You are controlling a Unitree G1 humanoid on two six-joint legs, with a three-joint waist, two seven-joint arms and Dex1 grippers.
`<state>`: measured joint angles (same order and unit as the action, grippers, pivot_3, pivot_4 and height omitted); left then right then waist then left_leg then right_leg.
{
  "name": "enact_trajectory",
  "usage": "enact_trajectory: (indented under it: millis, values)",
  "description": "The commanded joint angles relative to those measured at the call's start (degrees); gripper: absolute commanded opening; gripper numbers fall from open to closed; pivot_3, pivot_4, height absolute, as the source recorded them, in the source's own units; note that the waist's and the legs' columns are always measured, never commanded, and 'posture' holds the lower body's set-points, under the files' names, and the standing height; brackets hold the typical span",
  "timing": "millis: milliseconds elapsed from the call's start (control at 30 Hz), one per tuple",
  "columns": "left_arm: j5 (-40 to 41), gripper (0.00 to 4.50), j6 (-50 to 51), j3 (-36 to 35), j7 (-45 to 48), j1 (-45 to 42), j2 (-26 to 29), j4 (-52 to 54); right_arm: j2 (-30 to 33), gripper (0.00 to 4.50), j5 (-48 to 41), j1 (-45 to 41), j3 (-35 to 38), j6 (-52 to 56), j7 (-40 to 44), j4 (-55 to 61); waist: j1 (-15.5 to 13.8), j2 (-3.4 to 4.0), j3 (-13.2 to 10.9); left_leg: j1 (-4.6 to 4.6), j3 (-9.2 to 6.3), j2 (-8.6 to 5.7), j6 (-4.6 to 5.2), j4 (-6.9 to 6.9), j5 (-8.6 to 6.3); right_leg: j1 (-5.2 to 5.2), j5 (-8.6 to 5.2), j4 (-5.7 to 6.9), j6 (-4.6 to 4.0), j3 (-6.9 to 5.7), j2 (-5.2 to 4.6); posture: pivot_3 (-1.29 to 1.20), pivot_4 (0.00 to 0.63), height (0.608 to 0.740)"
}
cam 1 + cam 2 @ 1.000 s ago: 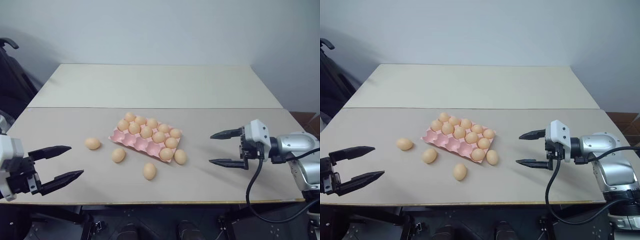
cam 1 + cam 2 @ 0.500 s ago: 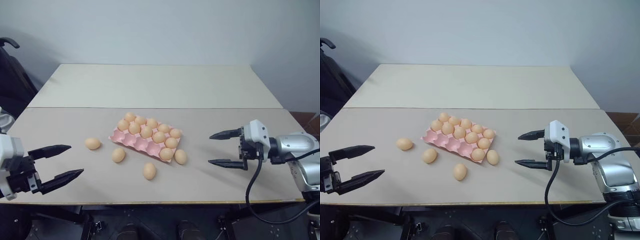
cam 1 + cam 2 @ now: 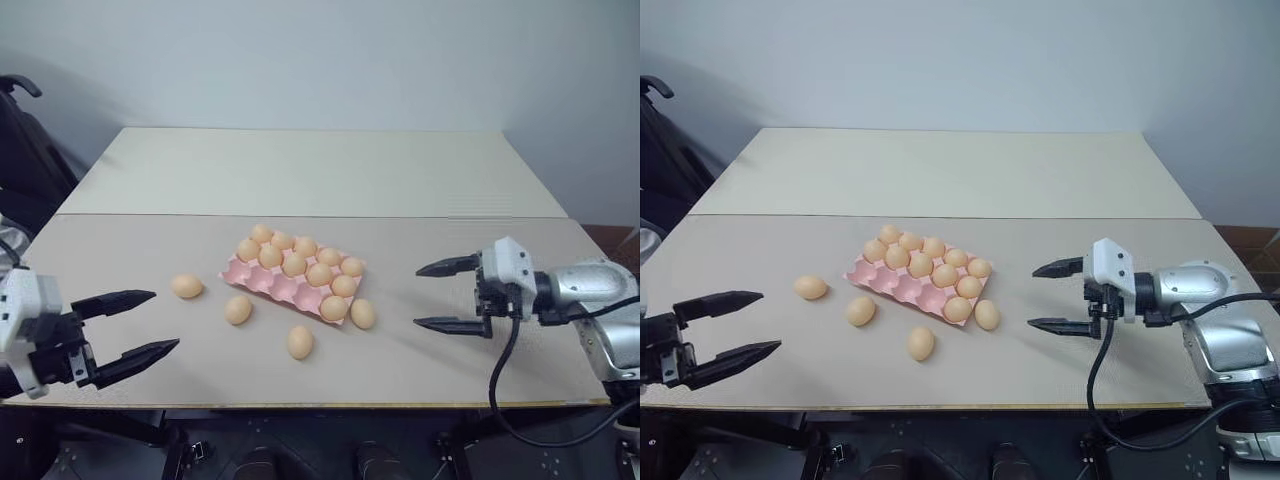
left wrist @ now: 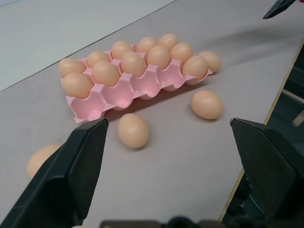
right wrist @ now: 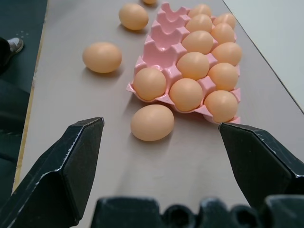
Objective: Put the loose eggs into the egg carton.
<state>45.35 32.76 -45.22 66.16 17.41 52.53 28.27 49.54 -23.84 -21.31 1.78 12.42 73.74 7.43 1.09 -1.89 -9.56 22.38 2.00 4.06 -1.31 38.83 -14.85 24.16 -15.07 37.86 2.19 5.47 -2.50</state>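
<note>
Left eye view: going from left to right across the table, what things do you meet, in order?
Left gripper → far-left loose egg → egg by the carton's near-left corner → nearest egg → egg at the carton's right end → right gripper.

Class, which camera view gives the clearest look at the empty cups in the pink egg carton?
The left wrist view: the egg carton turns its four empty cups toward the camera. The right wrist view shows them farther off, behind filled cups; both eye views show the whole carton from farther away.

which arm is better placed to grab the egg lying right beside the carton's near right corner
Right. That egg lies on the right gripper's side of the egg carton, and its open fingers already point at it. The left gripper is further off.
</note>
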Motion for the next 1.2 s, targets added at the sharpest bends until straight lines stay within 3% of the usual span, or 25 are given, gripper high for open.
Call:
enact_trajectory:
  millis: [33, 333, 633, 733, 833, 900, 1200]
  values:
    - [0.7, 4.48, -0.7, 0.9, 0.2, -1.8, 1.0, -0.1, -2.7, 4.50, 3.4, 0.2, -3.8, -2.2, -2.6, 2.3, 0.1, 0.00, 0.0, 0.00, 0.00, 0.00, 0.00, 0.00, 0.00, 0.00, 0.00, 0.00, 0.00, 0.00, 0.00, 0.00, 0.150, 0.740]
    - [0.4, 4.48, -0.7, 2.4, 0.6, -3.3, 1.2, -0.5, -11.8, 4.50, 17.3, -4.7, -14.1, -7.3, -11.5, -5.8, 1.0, 0.00, 0.0, 0.04, 0.00, -0.01, 0.00, 0.00, 0.00, 0.06, 0.00, 0.02, 0.00, 0.01, 0.00, 0.00, 0.150, 0.740]
    - [0.4, 4.48, -0.6, 1.9, 0.3, -2.5, 0.8, 0.1, -16.9, 4.50, 20.4, -6.8, -17.0, -7.9, -13.2, -10.9, 1.3, 0.00, 0.0, 0.03, 0.00, 0.00, 0.00, 0.00, 0.00, 0.04, 0.01, 0.03, -0.01, 0.00, 0.00, 0.00, 0.150, 0.740]
    - [0.4, 4.50, -0.7, 1.9, 0.2, -2.4, 0.8, 0.2, -17.8, 3.91, 20.1, -6.8, -17.1, -7.6, -13.0, -11.4, 1.4, 0.00, 0.0, 0.01, 0.00, 0.00, 0.00, 0.00, 0.00, 0.03, 0.01, 0.06, -0.01, 0.00, 0.00, 0.00, 0.150, 0.740]
    - [0.3, 4.50, -0.9, 2.0, 0.1, -2.6, 0.8, 0.1, -18.2, 2.89, 20.2, -6.8, -16.9, -7.7, -13.3, -11.7, 1.4, 0.00, 0.0, 0.01, 0.00, 0.00, 0.00, 0.00, 0.00, 0.04, 0.01, 0.07, -0.01, 0.00, 0.00, 0.00, 0.150, 0.740]
    - [0.2, 4.50, -1.0, 2.1, 0.2, -2.6, 0.9, 0.0, -18.0, 2.48, 19.8, -6.5, -16.3, -7.4, -13.2, -11.3, 1.4, 0.00, 0.0, 0.01, 0.00, 0.00, 0.00, 0.00, 0.00, 0.03, 0.00, 0.05, -0.01, 0.00, 0.00, 0.00, 0.150, 0.740]
    - [0.2, 4.50, -1.1, 2.0, 0.5, -2.6, 1.0, -0.5, -11.8, 2.37, 12.4, -4.7, -10.1, -5.3, -8.5, -3.5, 1.3, 0.00, 0.0, 0.00, 0.00, 0.00, 0.00, 0.00, 0.00, 0.00, 0.00, 0.04, 0.00, 0.00, 0.00, 0.00, 0.150, 0.740]
